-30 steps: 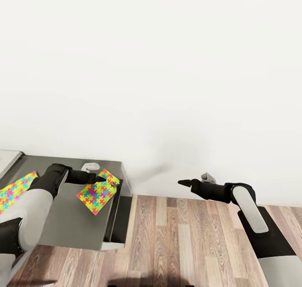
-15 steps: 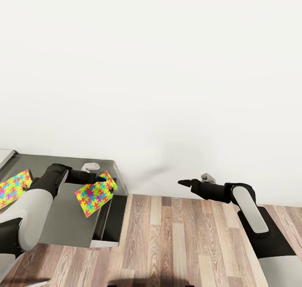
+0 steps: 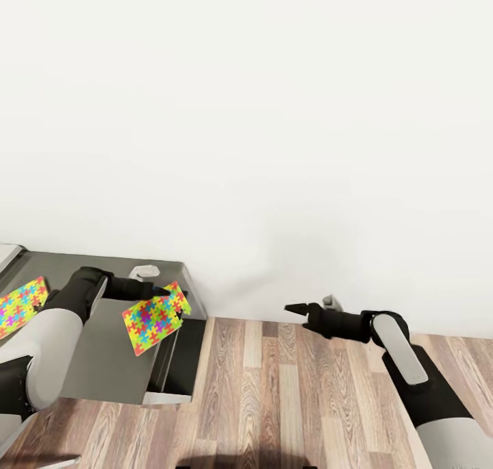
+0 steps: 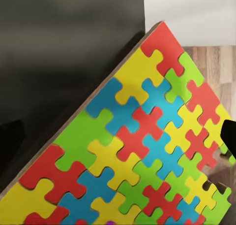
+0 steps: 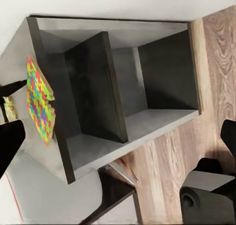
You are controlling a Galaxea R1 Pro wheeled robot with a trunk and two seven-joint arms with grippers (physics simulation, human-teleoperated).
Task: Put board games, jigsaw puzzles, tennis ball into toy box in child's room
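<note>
Our left gripper [image 3: 163, 292] is open above jigsaw puzzle [image 3: 155, 316], holding nothing, sheet jutting over table [image 3: 103, 366] end; right gripper [image 3: 296, 309] parted, empty, farther off.

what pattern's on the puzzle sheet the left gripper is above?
Interlocking pieces in red, yellow, blue and green on the jigsaw puzzle; clearest in the left wrist view.

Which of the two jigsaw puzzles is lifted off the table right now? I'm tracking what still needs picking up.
Neither; the jigsaw puzzle at the table's end lies on it, under the open left gripper. The other puzzle lies flat farther left.
</note>
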